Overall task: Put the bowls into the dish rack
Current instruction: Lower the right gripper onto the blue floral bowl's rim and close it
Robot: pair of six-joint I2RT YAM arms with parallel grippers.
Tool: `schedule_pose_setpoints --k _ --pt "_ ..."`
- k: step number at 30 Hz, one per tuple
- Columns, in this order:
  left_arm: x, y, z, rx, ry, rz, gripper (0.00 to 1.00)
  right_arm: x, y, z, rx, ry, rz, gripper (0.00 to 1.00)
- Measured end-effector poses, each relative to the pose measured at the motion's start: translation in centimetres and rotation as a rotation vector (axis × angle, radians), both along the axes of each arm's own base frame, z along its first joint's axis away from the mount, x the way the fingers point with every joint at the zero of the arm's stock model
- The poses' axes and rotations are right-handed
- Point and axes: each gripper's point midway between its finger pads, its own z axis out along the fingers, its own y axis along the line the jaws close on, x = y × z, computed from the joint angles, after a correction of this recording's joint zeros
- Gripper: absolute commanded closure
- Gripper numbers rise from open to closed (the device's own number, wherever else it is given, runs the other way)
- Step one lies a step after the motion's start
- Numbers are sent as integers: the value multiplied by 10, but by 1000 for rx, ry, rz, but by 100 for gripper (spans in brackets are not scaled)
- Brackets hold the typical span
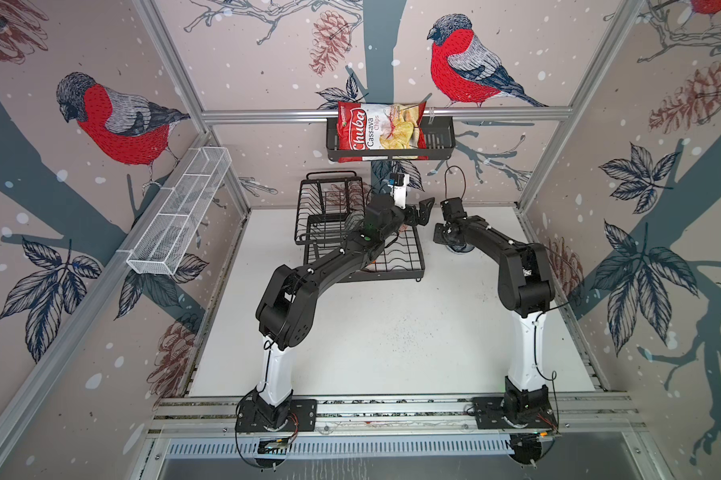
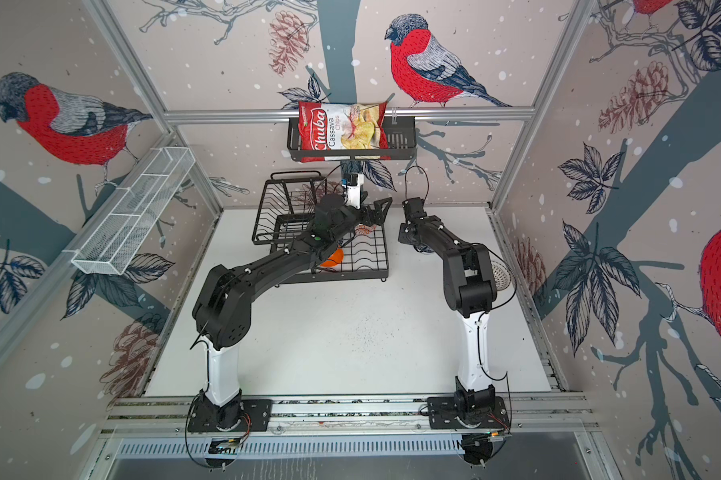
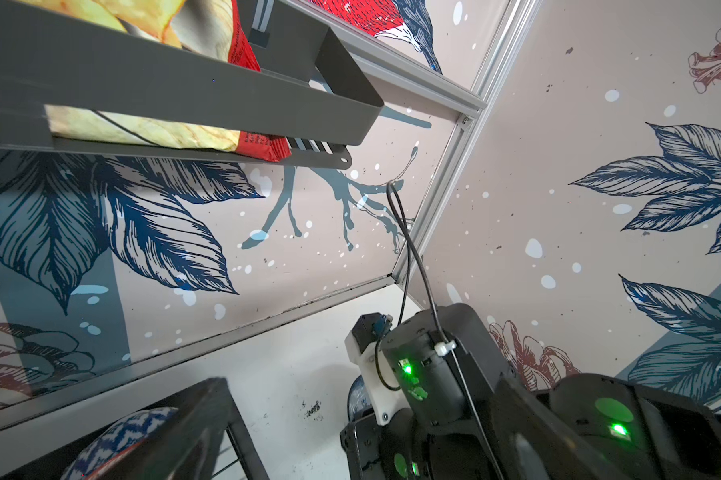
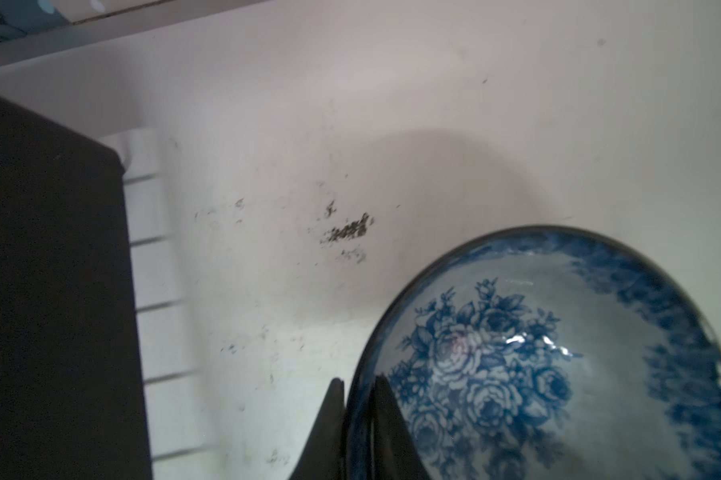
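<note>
Bag (image 1: 381,131) in black basket (image 1: 438,143) reads "Chuba Cassava Chips". Left tool (image 1: 424,212) spread at dish rack (image 1: 392,276); right tool (image 4: 359,419) pinching blue-white floral bowl (image 4: 558,353) rim.

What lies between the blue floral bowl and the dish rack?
In the right wrist view, only bare, scuffed tabletop separates blue floral bowl from dish rack.

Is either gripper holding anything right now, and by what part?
The right gripper pinches the blue-white floral bowl by its rim, one finger inside, one outside. The left gripper stands open, empty.
</note>
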Motion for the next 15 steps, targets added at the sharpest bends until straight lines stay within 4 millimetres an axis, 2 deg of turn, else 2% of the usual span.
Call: schedule_pose_setpoints --k 3,9,12,15 --pt "1 1 -1 5 7 3 2 -8 -9 11 24 -4 -8 60" --pt "5 -1 -10 20 27 4 2 -18 -44 47 80 -88 -86 41" --pt "8 -3 -14 29 39 2 2 -22 -64 52 101 -109 -137 39" --pt "11 -7 -13 31 43 -7 2 -22 -88 44 82 -99 -194 40"
